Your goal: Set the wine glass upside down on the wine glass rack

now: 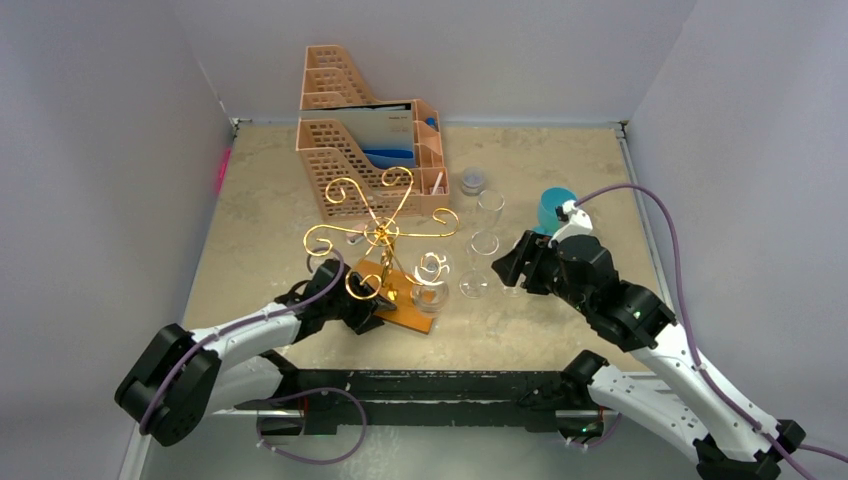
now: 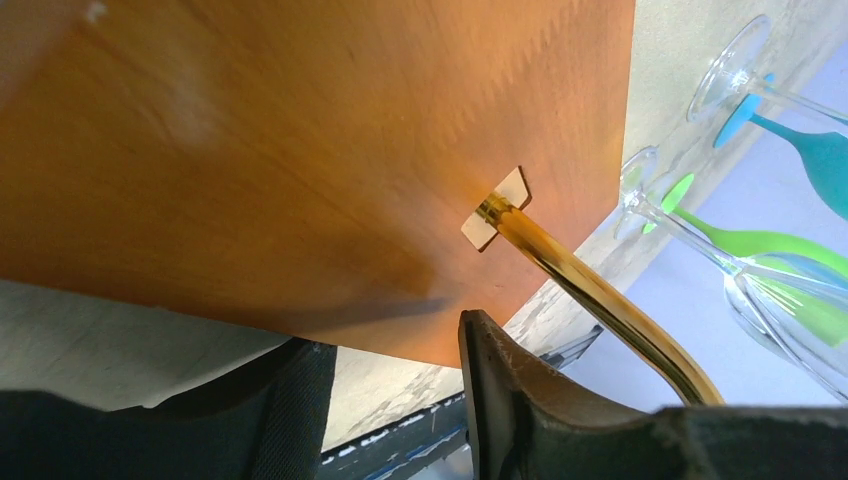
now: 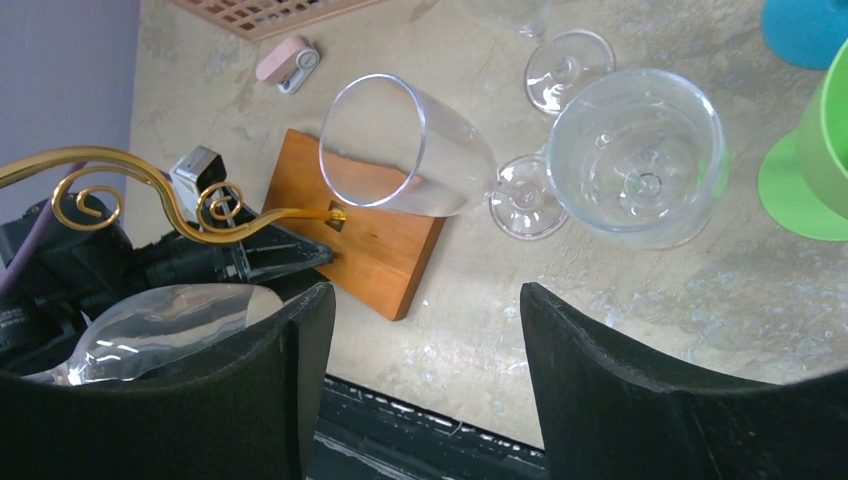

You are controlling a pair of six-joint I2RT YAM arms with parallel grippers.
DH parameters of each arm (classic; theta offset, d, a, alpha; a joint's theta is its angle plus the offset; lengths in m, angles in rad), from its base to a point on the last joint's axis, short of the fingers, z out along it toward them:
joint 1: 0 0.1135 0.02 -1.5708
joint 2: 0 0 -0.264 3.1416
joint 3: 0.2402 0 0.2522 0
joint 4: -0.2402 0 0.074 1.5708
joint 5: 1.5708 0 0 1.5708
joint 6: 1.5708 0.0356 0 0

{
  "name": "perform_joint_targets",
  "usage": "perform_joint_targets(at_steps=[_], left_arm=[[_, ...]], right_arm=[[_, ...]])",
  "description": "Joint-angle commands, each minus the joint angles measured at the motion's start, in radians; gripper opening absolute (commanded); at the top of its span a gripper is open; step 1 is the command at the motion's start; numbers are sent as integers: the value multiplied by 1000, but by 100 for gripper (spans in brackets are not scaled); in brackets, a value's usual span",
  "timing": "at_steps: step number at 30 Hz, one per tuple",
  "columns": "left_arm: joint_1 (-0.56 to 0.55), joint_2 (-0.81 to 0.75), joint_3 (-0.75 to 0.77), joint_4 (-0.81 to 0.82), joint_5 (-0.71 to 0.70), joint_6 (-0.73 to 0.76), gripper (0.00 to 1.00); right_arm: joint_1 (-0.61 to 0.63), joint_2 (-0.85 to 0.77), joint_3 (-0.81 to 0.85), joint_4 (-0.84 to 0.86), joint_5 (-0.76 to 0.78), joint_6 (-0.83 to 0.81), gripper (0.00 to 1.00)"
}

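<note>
Fingers of my right gripper (image 3: 420,300) are spread wide and empty. A clear wine glass (image 3: 635,160) stands upright on the table just past the right finger's tip, and a second glass (image 3: 405,150) shows beyond the gap. My left gripper (image 2: 395,340) is slightly parted, pinching nothing, its tips just past the edge of the wooden base (image 2: 300,140) of the wine glass rack (image 1: 380,235) — well apart from that glass.
</note>
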State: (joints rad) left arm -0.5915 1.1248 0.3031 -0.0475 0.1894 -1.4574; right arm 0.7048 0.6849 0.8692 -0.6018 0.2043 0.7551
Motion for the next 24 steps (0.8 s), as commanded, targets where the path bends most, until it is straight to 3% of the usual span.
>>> perform_joint_targets(at_steps=[1, 10, 24], left_arm=[[-17, 24, 6, 126, -85, -66, 45], [-27, 38, 8, 150, -233, -171, 42], [-27, 263, 71, 328, -214, -173, 42]], right_arm=[[0, -29, 10, 13, 65, 31, 70], [0, 56, 79, -88, 107, 35, 70], [-1, 241, 223, -151, 81, 3, 65]])
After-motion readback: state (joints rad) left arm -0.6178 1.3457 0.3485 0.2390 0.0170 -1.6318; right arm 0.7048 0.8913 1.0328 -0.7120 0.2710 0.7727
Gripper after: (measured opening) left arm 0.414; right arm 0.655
